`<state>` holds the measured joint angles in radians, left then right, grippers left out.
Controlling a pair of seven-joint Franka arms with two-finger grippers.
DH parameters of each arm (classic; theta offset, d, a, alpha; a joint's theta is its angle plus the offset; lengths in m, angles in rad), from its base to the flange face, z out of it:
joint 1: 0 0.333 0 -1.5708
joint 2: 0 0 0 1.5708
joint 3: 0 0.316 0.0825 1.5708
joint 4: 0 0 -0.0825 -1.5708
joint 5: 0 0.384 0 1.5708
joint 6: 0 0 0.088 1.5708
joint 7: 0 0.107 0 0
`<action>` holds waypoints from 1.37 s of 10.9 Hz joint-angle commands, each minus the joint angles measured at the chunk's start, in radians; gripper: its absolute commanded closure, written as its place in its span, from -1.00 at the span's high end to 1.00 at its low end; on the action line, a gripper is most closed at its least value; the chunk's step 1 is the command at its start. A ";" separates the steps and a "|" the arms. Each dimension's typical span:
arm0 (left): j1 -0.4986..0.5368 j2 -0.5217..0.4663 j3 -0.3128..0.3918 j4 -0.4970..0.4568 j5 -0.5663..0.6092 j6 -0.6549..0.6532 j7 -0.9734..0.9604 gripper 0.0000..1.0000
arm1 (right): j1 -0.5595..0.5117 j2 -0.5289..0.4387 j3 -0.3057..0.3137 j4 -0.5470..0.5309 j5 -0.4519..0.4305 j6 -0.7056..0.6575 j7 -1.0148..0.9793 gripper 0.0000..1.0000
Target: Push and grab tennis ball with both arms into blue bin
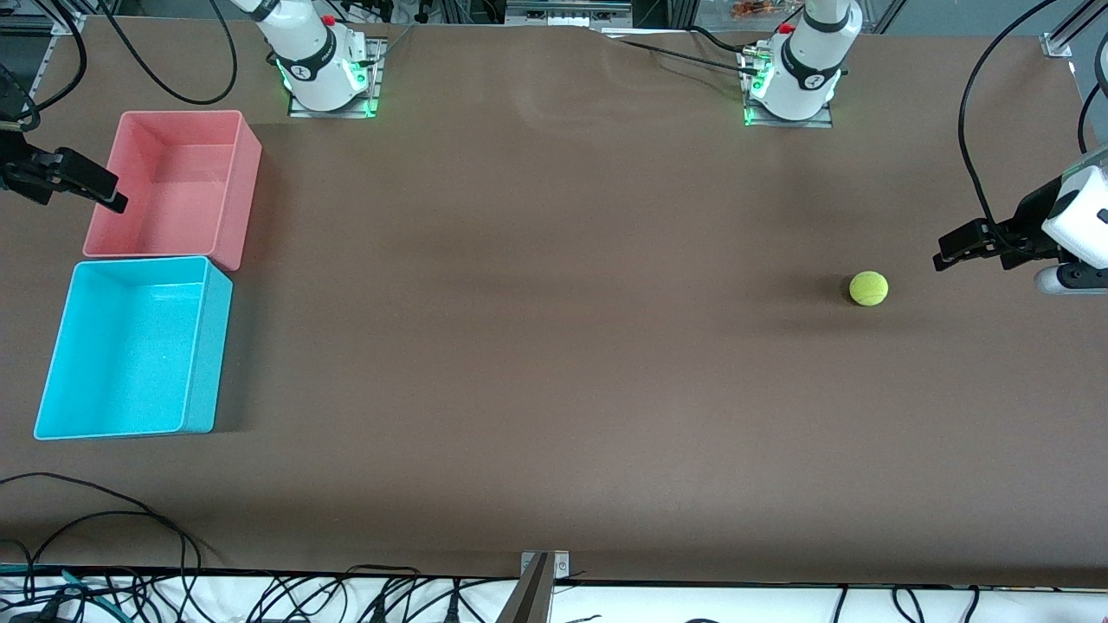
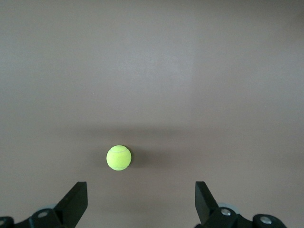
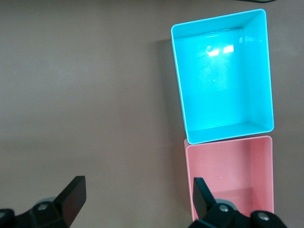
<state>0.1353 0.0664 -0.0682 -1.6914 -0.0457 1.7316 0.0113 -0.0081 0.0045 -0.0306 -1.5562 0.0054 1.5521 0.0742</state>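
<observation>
The tennis ball (image 1: 868, 288) lies on the brown table toward the left arm's end. My left gripper (image 1: 945, 253) is open and empty, over the table beside the ball at that end. In the left wrist view the ball (image 2: 118, 157) lies ahead of the open left gripper (image 2: 141, 199), apart from both fingers. The blue bin (image 1: 210, 346) stands empty at the right arm's end. My right gripper (image 1: 108, 195) is open and empty over the inner edge of the pink bin. The right wrist view shows the blue bin (image 3: 223, 80) ahead of the right gripper (image 3: 137, 197).
An empty pink bin (image 1: 241, 186) touches the blue bin and stands farther from the front camera; it also shows in the right wrist view (image 3: 228, 175). Black cables (image 1: 286, 597) run along the table's front edge, beside a metal bracket (image 1: 541, 573). The arm bases (image 1: 327, 78) stand at the table's top edge.
</observation>
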 commanded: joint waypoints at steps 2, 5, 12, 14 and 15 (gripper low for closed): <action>0.010 0.000 -0.005 0.019 -0.022 -0.023 -0.004 1.00 | 0.005 0.003 -0.009 0.022 0.019 -0.018 -0.007 1.00; 0.009 0.001 -0.005 0.032 -0.022 -0.023 -0.005 1.00 | 0.003 0.003 -0.009 0.022 0.019 -0.018 -0.008 1.00; 0.009 0.003 -0.005 0.027 -0.013 -0.024 -0.005 0.74 | 0.005 0.003 -0.009 0.022 0.019 -0.020 -0.008 1.00; 0.013 0.004 -0.004 0.022 -0.023 -0.026 -0.084 -0.69 | 0.003 0.003 -0.009 0.022 0.019 -0.020 -0.008 1.00; 0.039 0.012 -0.002 0.024 -0.026 -0.024 -0.130 -0.85 | 0.005 0.003 -0.009 0.022 0.019 -0.020 -0.008 1.00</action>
<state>0.1378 0.0673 -0.0687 -1.6795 -0.0460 1.7231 -0.0286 -0.0082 0.0045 -0.0308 -1.5562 0.0054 1.5521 0.0742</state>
